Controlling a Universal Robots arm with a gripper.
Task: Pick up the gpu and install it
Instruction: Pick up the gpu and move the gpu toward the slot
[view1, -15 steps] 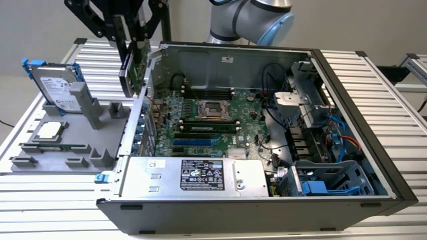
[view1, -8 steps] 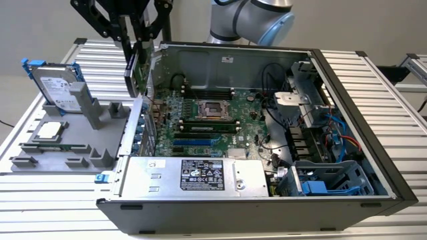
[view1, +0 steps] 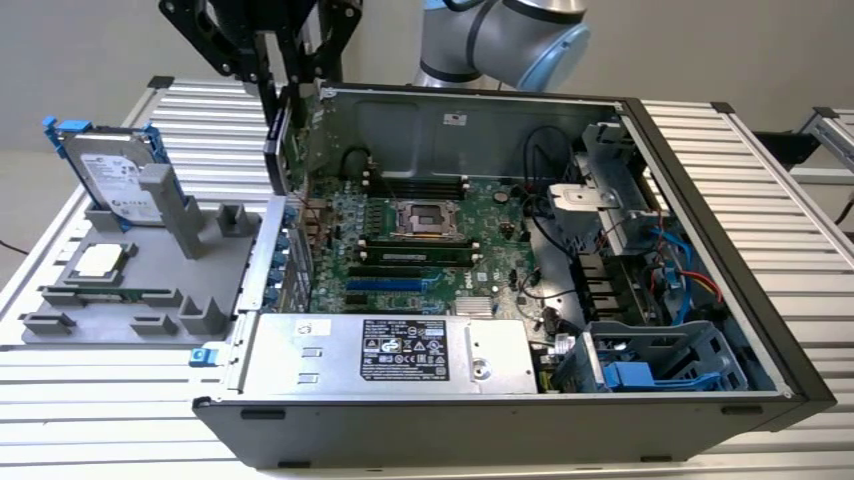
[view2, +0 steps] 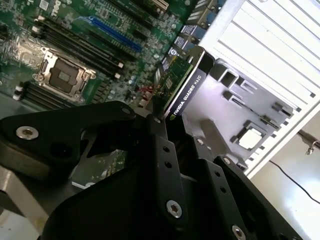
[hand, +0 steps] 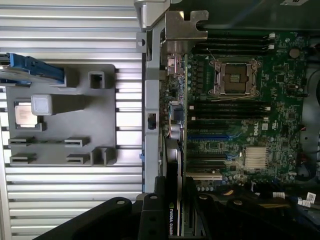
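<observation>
Fingers (view2: 162, 147) grip gpu (view2: 182, 85) upright, near motherboard (view2: 75, 40).

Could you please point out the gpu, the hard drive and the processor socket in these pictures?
gpu (view2: 186, 96), second wrist view, on its black shroud edge.
hard drive (view1: 114, 175), exterior view, on its silver face.
processor socket (view1: 430, 216), exterior view, on its centre.

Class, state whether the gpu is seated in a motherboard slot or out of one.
Out: the gripper holds the gpu on edge above the motherboard, clear of its slots.
</observation>
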